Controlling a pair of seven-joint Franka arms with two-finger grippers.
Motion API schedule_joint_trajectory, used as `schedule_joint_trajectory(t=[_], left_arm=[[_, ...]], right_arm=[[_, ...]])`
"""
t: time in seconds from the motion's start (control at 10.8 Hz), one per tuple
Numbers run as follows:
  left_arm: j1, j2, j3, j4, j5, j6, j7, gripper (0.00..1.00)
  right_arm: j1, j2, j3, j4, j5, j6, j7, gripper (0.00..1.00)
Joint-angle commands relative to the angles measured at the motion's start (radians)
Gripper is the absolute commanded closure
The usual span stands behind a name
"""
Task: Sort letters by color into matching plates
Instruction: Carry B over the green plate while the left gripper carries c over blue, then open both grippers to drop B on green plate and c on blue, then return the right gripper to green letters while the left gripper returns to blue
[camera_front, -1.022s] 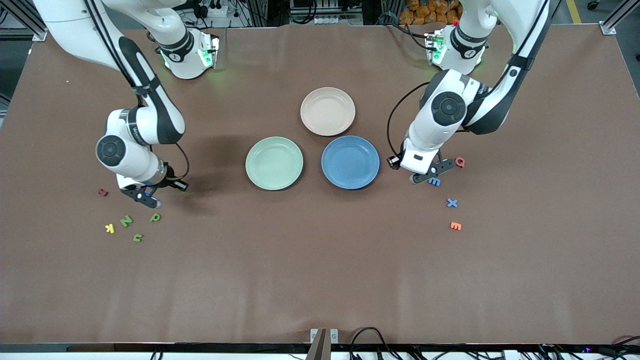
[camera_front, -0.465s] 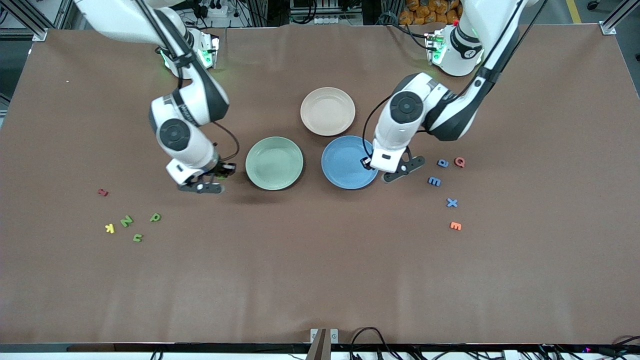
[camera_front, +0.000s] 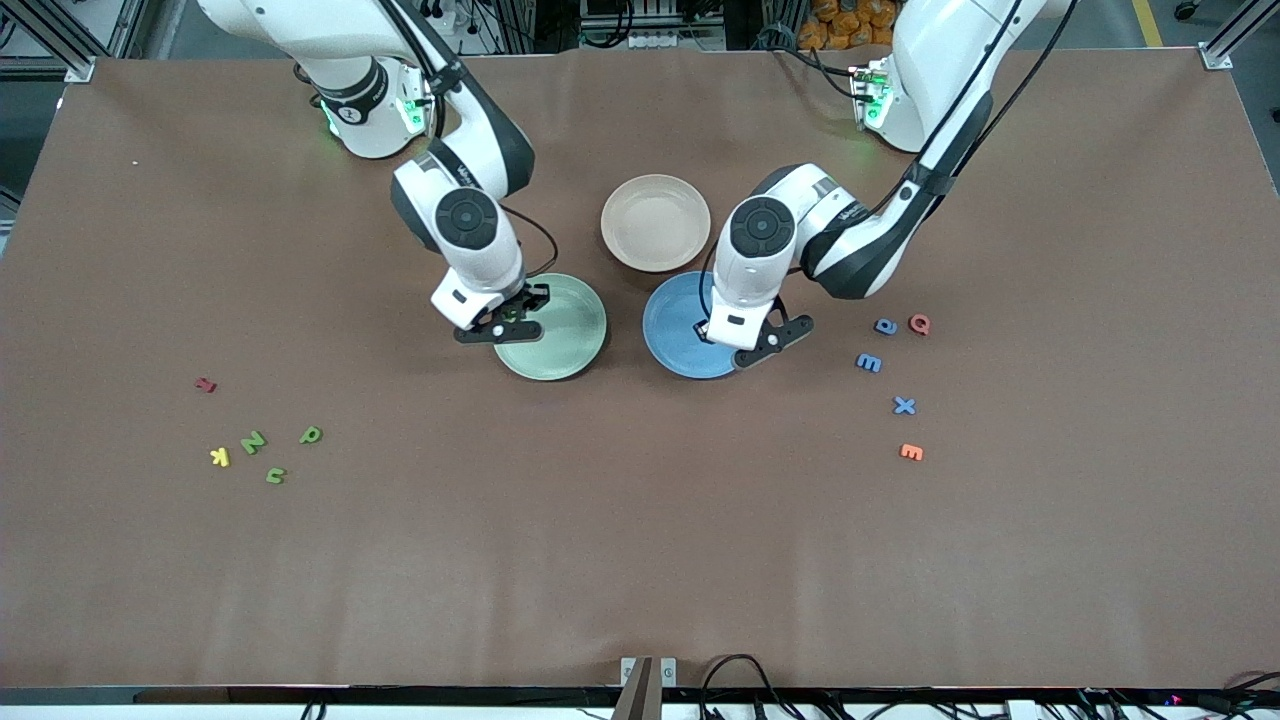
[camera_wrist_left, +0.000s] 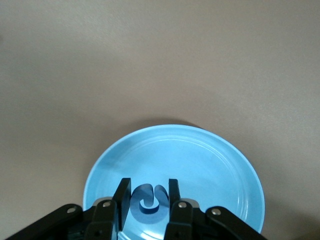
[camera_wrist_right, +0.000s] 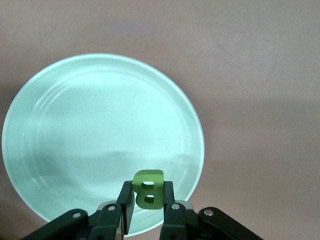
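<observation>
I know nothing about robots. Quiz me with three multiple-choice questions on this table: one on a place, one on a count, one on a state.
1. The right hand hangs over:
A. the green plate
B. the beige plate
C. bare table

2. Green letters lying on the table:
A. one
B. three
C. five

3. The left hand is:
A. open, empty
B. shut on a blue letter
C. shut on a red letter

Answers: 1 A, the right wrist view looks down on that plate. 2 B: N, P, U. 3 B, the left wrist view shows it pinched.
</observation>
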Motion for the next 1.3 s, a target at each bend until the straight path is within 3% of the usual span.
schedule_joint_trajectory(t=[0.0,0.09,0.19,0.37,0.65,1.21], left_arm=[[-0.028,0.063,0.007,0.057,0.113,-0.022,-0.108,0.90],[-0.028,0.071,0.007,0.057,0.139,-0.024,-0.114,0.08],[-0.028,0.071,0.009,0.057,0.144,-0.022,-0.114,0.00],[-0.024,0.057,0.009,0.051,0.149,-0.037,-0.114,0.00],[0.004,-0.029,0.007,0.041,0.159,-0.158,-0.090,0.00],[0.134,-0.200,0.000,-0.041,0.155,-0.247,0.192,0.00]], right_arm=[[0.035,0.031,-0.004,0.035,-0.025,-0.040,0.030,0.82],[0.036,0.037,-0.004,0.044,-0.026,-0.055,0.041,0.78],[0.036,0.039,-0.005,0.050,-0.031,-0.066,0.042,0.05],[0.024,0.037,-0.005,0.056,-0.115,-0.071,0.041,0.00],[-0.011,0.031,-0.007,0.058,-0.126,-0.071,0.032,0.00],[-0.305,0.031,-0.007,0.104,-0.134,-0.060,-0.072,0.00]])
